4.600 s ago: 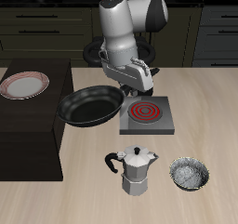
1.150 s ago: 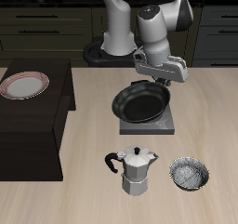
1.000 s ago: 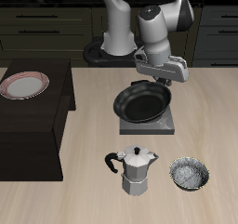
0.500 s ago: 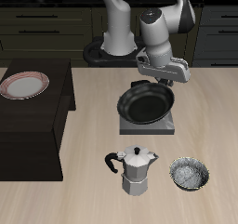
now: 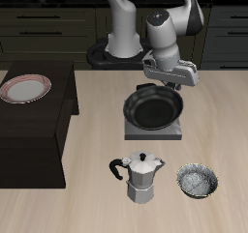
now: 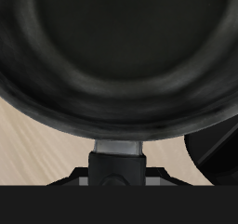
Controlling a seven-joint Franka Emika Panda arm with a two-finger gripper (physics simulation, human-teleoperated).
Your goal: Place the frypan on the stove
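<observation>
Gripper point(image 5: 171, 81): set at the back rim of the frypan point(image 5: 152, 108), at the handle end. Its fingers show in the wrist view, on both sides of the handle, but how far it is open, and whether it clamps the handle, cannot be told.

Frypan: black, round, shallow. In the exterior view it lies over the stove point(image 5: 167, 132), covering nearly all of it and overhanging one side; whether its base touches the stove or is just above it cannot be made out. In the wrist view the frypan point(image 6: 119, 51) fills most of the picture, its rim cut off by the edges. A short grey stub point(image 6: 117, 153) meets the pan's black handle, which runs down out of view.

Stove: grey, square; its whole front edge and both front corners show. Its coil rings are hidden beneath the pan.

Table point(image 5: 97, 198): light wood grain. A moka pot point(image 5: 142, 177) stands nearer the front edge, with a small metallic bowl point(image 5: 197, 181) beside it.

Dark block point(image 5: 39, 131): on the table, carrying a red-rimmed white plate point(image 5: 24, 89).

Background: dark cabinets point(image 5: 48, 29) with drawer fronts run behind the robot.
</observation>
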